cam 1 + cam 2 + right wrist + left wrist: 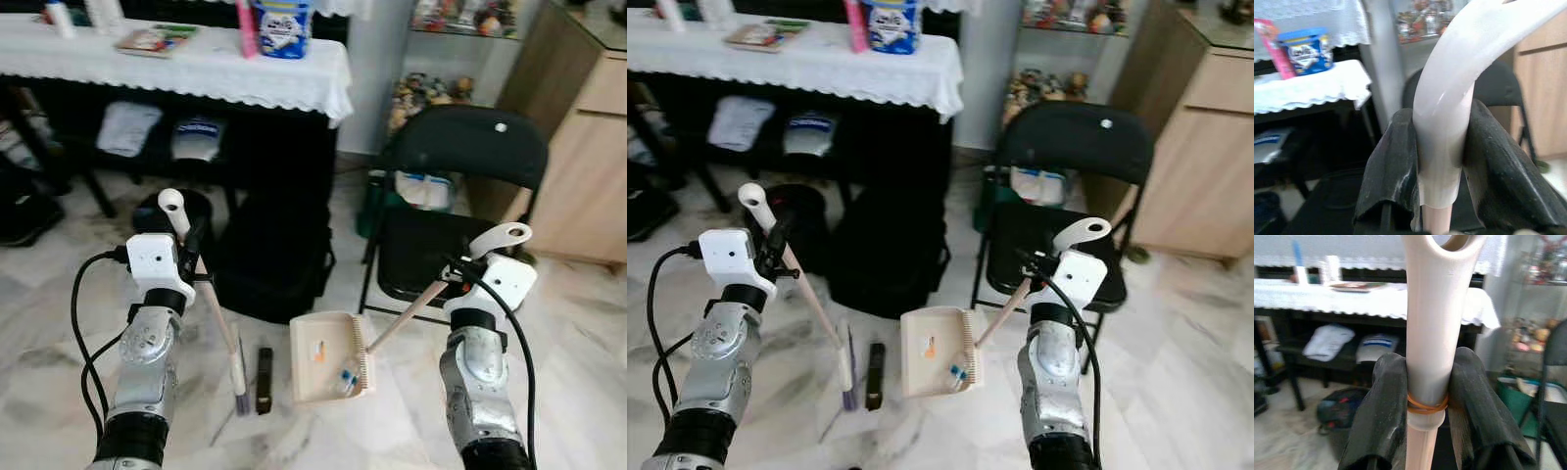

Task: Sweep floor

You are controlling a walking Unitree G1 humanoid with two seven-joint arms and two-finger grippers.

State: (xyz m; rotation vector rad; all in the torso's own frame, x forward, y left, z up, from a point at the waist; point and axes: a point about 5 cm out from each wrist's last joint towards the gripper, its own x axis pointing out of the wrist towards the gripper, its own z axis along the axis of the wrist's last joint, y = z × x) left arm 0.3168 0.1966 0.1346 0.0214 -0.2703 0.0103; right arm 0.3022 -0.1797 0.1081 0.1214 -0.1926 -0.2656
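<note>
marble floor (578,333) lies under both arms. left claw (191,240) is clamped on the upper shaft of a cream hand broom (217,313), just below its looped top; in the left wrist view its black fingers (1382,416) press either side of the handle, at an orange rubber band (1426,406). the broom slants down to its purple-tipped bristle end on the floor, beside a small dark flat object (265,379) that cannot be told more exactly.

right claw (465,269) grips the curved white grip of a cream dustpan (328,357), whose thin stem slants down to the pan resting on the floor between the two arms. inside the pan sit an orange scrap (318,352) and blue-and-white bits (346,375) near its comb edge.

behind the pan stand a black bag (274,259) and a black folding chair (460,186). a worktop with a white lace cloth (206,69) carries a blue-and-white package (283,26) and a book (155,39).
</note>
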